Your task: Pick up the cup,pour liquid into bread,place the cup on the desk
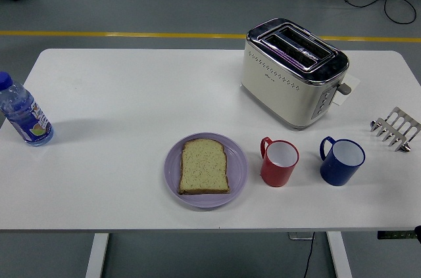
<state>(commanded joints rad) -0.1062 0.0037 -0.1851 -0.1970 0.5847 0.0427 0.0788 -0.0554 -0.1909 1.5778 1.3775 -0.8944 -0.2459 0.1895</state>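
Head view shows a white table (pixel 118 94) with no robot hand over it; only a small dark bit of something pokes in at the bottom right edge, and I cannot tell if it is a hand, so I cannot tell how any fingers are held. At the far left stands a clear plastic bottle with a blue cap (pixel 24 112), well apart from the rest, so it is out of the way. In the middle near the front sits a round lilac plate (pixel 172 174) with a slice of brown-crust bread (pixel 204 166) lying flat on it, ready to be poured on. Just to its right stands a red cup with a white inside (pixel 279 162), upright, handle turned to the left and back; near it stands a blue cup (pixel 342 160), also upright. Both cups are close to the front edge, easy to reach. Behind them is a cream and silver toaster (pixel 293 71); far right lies a small metal toast rack (pixel 395 129). No cup is picked up yet.
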